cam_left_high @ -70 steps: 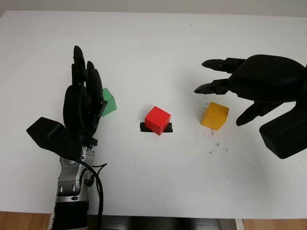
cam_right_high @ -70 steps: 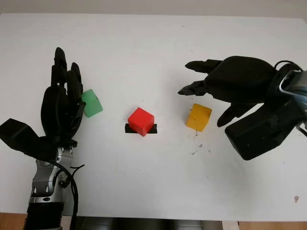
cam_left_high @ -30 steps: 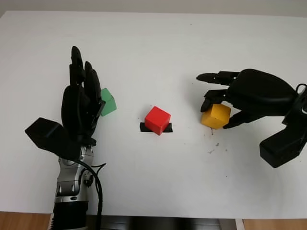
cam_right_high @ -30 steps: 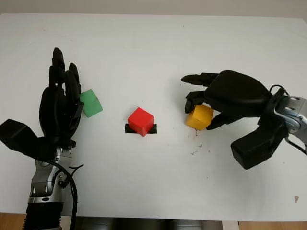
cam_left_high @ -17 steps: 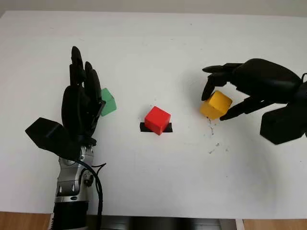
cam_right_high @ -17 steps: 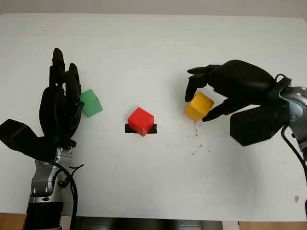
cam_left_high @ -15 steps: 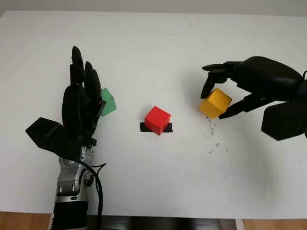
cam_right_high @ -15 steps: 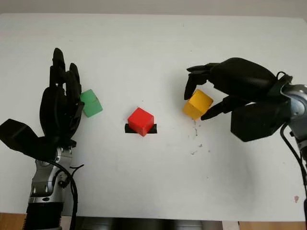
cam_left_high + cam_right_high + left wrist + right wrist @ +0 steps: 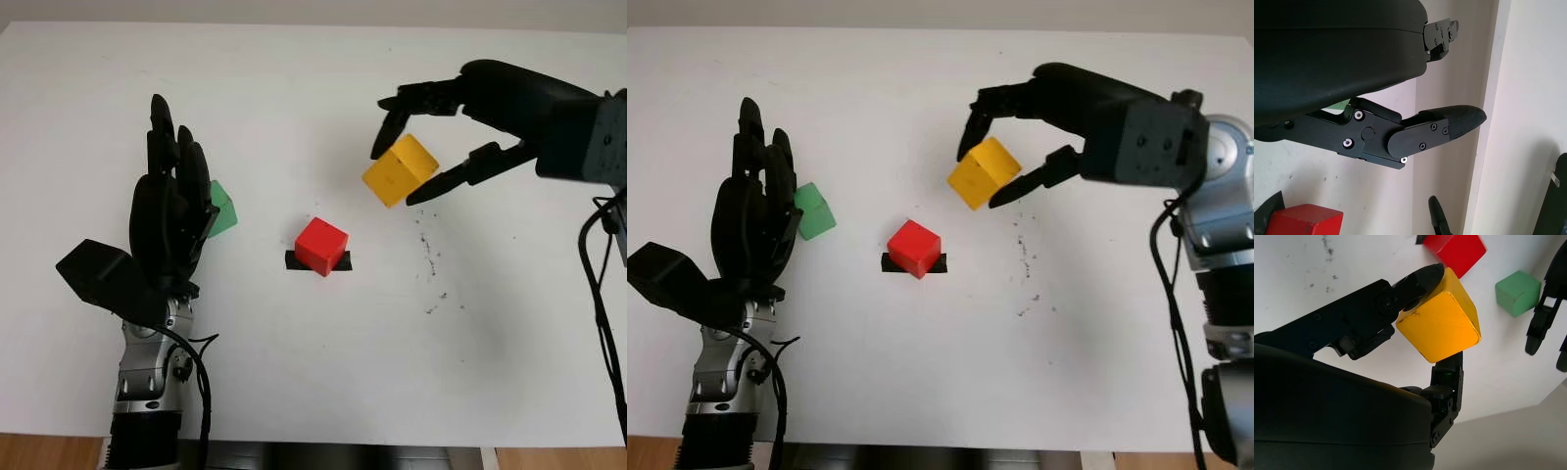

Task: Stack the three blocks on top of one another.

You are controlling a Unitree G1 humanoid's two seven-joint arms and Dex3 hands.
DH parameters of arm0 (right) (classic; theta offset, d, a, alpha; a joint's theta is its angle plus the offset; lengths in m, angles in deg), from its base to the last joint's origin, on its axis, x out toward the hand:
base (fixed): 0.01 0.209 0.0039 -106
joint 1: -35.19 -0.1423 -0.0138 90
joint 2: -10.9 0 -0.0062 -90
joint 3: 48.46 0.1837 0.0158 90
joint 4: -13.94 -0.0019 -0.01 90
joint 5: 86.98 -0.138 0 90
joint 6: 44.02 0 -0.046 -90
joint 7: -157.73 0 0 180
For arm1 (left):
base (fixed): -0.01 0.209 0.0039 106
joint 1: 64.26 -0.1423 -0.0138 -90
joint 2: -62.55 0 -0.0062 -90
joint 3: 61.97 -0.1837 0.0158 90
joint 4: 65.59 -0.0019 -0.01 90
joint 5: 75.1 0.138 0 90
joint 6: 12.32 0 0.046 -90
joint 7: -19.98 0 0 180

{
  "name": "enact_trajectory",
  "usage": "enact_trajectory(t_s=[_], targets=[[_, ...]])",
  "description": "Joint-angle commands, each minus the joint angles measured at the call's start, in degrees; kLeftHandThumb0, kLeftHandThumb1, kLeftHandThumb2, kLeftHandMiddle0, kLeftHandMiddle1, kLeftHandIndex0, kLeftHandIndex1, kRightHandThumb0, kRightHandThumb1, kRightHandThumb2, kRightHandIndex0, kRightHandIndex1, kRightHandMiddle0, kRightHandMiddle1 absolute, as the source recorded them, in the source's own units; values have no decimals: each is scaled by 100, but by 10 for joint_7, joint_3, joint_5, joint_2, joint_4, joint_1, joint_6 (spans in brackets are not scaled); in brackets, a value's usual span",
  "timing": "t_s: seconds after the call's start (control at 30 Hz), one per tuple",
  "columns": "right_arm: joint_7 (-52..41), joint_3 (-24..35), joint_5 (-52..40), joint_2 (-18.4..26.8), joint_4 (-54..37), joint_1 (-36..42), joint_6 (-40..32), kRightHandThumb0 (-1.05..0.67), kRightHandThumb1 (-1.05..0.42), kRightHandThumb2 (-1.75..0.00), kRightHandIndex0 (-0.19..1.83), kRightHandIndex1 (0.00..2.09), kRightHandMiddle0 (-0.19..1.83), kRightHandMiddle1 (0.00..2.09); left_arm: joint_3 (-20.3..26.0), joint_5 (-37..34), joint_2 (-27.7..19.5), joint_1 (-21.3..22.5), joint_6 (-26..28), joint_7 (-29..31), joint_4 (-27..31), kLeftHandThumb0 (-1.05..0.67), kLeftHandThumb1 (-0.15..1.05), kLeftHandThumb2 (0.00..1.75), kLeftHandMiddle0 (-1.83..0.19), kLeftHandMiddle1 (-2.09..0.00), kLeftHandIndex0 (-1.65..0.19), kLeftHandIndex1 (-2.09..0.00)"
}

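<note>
The left hand [image 9: 168, 220] stands open just beside the green block [image 9: 221, 209]. The red block [image 9: 321, 245] sits mid-table on black tape [image 9: 296, 259]. Farther off, the right hand [image 9: 431, 137] pinches the yellow block [image 9: 399, 170] aloft; its wrist view shows fingertips [image 9: 1426, 276] on opposite faces.

Both head eyes look steeply down at one white table [image 9: 294, 88]; each wrist camera sits tight against its hand.
</note>
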Motion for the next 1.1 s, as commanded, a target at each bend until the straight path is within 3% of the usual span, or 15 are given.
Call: enact_trajectory(t_s=[0.0, 0.4, 1.07], targets=[[-7, -6, -4, -13, -22, -6, -20, -41, -89, -5, 28, 5, 43, 148, -4, 4, 1, 2, -3, -2, 4, -62, 105, 63, 19, -3, 19, 0], [-35, -44, 7, -62, -55, -2, -60, -44, -90, -5, 24, 4, 43, 152, -5, 9, 6, -5, -5, -13, 4, -63, 105, 64, 19, -5, 19, -1], [-15, -71, 110, -71, -53, -34, 21, -37, -90, -6, 26, 5, 40, 151, -9, 11, 11, -8, -11, -17, 4, -63, 105, 62, 18, -5, 19, -2]])
